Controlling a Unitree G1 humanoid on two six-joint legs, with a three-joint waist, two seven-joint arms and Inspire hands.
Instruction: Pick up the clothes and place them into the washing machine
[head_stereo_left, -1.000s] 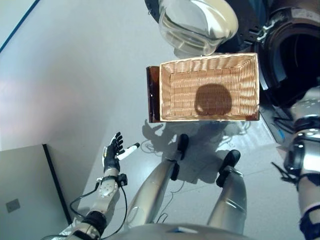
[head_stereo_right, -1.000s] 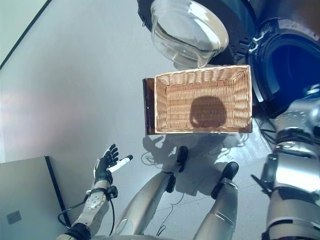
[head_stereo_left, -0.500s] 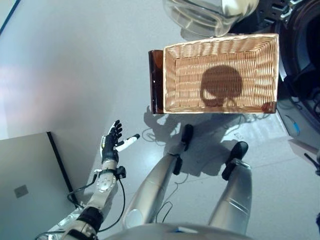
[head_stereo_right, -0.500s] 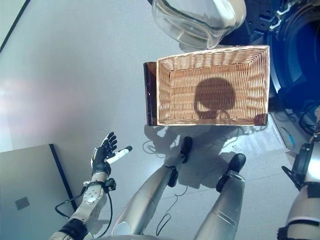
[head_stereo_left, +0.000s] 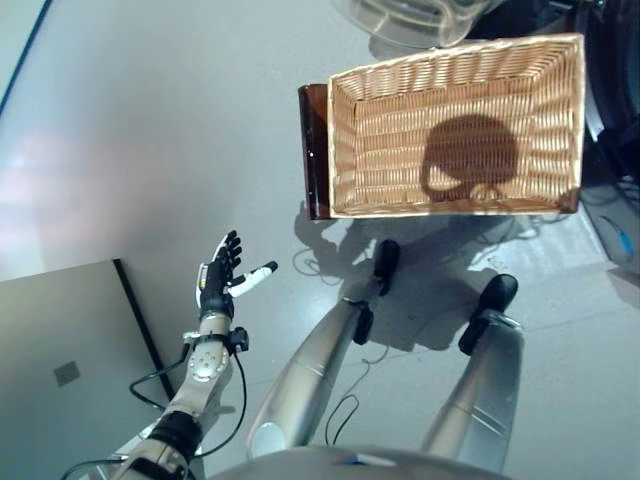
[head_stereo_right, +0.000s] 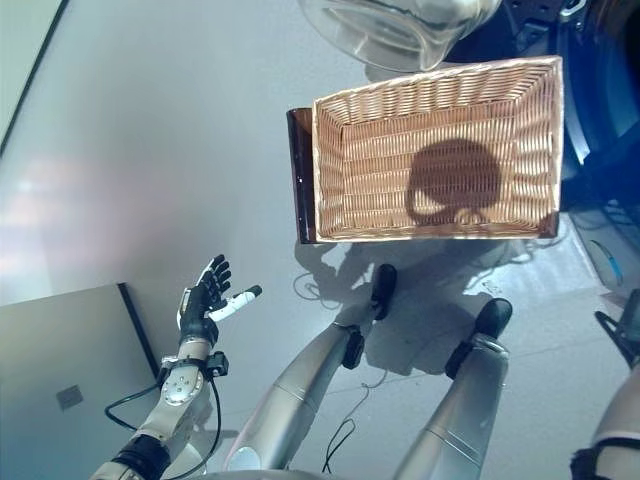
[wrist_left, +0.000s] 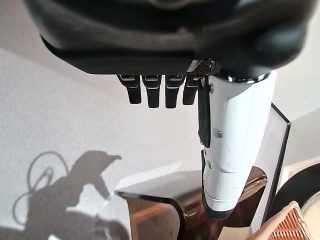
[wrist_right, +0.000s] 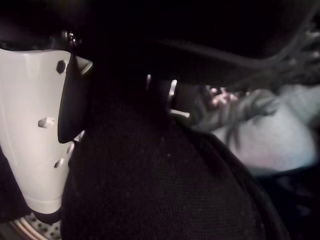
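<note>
My right hand (wrist_right: 35, 145) grips dark cloth (wrist_right: 165, 185) inside the drum; I push deep before releasing. Left hand (head_stereo_left: 217, 280) hangs open; basket (head_stereo_left: 345, 160) empty.

We see black cloth (wrist_right: 165, 190) bunched close before our right hand (wrist_right: 40, 125), above a perforated drum (wrist_right: 30, 225).

Hard light falls from above and behind the robot, so a round dark shadow sits crisp-edged inside the wicker basket (head_stereo_left: 455, 125) and more shadow spreads over the pale floor (head_stereo_left: 150, 150) just below it. A soft pinkish glare washes the floor at the left. The right wrist view is very dim, black cloth (wrist_right: 165, 190) close up and blurred. In the left wrist view the left hand (wrist_left: 170, 95) is bright and sharp.
</note>
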